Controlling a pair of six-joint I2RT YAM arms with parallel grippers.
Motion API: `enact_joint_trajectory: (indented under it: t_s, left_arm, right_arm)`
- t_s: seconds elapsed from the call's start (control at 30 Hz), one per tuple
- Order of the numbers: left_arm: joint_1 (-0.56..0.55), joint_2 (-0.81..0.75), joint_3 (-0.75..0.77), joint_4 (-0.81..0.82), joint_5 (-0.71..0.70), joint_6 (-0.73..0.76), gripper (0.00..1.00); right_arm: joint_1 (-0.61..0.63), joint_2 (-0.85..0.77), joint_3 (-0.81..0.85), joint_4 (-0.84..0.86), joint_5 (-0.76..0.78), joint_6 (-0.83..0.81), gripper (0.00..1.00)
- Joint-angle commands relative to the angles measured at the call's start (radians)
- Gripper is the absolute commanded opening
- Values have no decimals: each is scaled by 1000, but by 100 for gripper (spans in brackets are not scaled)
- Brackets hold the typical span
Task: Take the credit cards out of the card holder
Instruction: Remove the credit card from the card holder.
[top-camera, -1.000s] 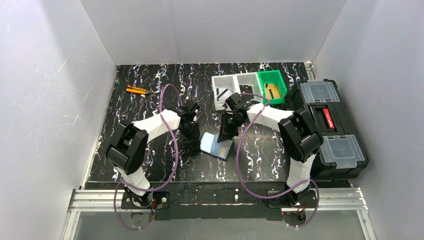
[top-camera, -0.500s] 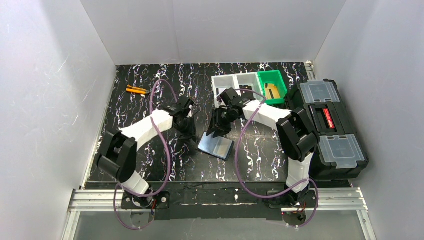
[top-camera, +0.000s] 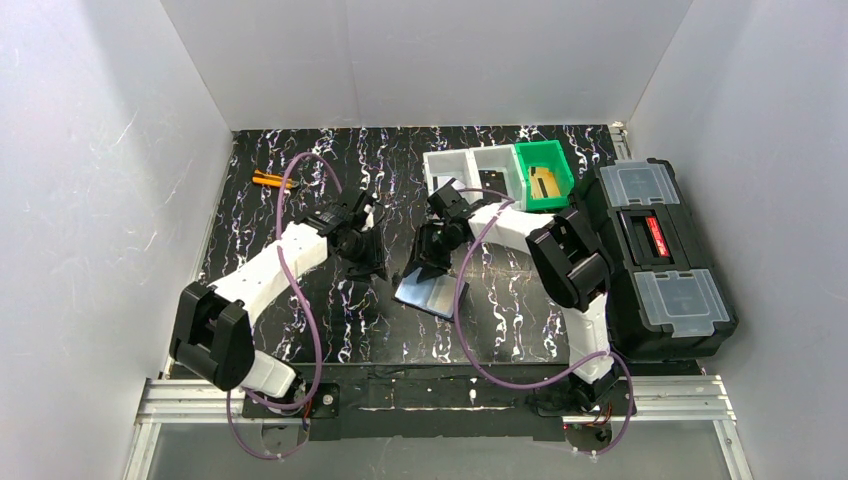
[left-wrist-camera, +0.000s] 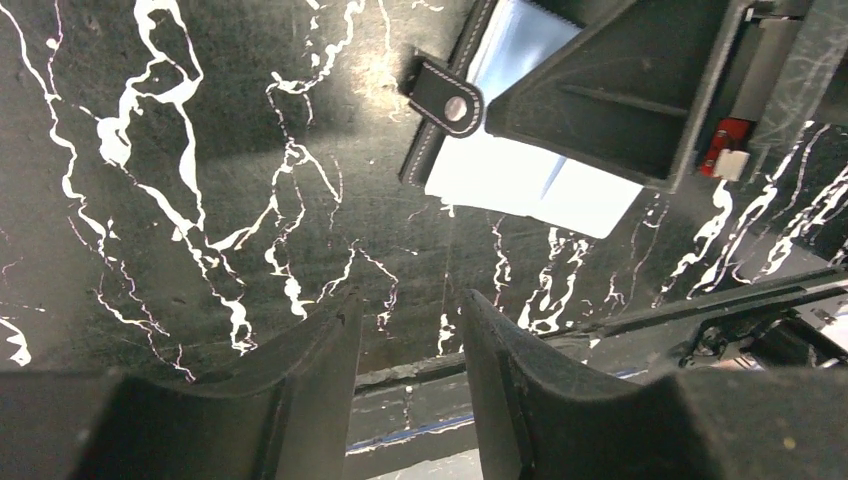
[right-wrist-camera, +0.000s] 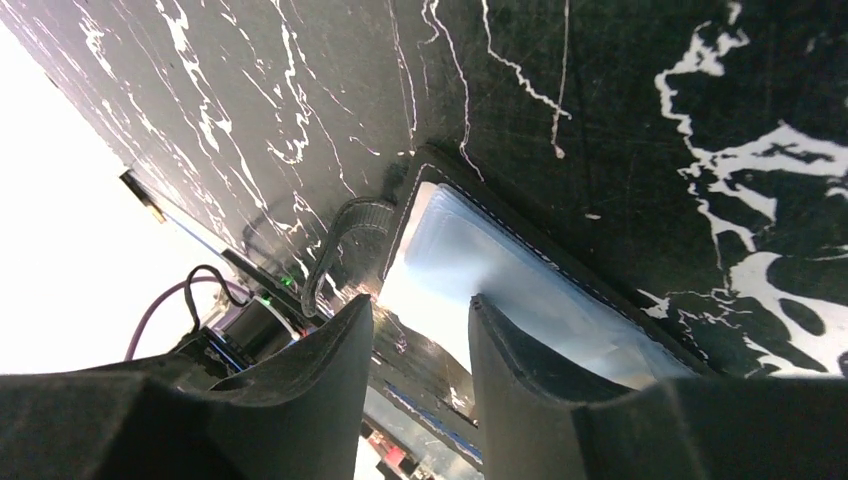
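My arms (top-camera: 268, 268) show white shells and black joints, matte black fingers (left-wrist-camera: 300, 400), purple cables (top-camera: 455, 300) above the rail (top-camera: 180, 400).

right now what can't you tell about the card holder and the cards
- Whether cards sit in the card holder: right wrist view, glare washes out the pocket.
- Holder's other half: left wrist view, the right gripper covers it.
- Contents of the bins: top view, too small.
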Motion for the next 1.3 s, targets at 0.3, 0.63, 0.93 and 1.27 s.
enact_joint_trajectory:
  t_s: [0.3,0.63,0.93,1.27]
  left_arm:
    - [-18,236,256,-5,65,118,41]
    - [-141,395,319,40,117,138,34]
    - [-162,448,240,184,220,89,27]
    - [-229,458,241,163,104,109,39]
  right_arm:
    - [-84,-346,-155,-64,178,-42,49]
    - [-96,-477,-418,20,202,1,49]
    - [-97,-419,-436,49,201,0,46]
    - [-120,-375,-423,20,243,-23,42]
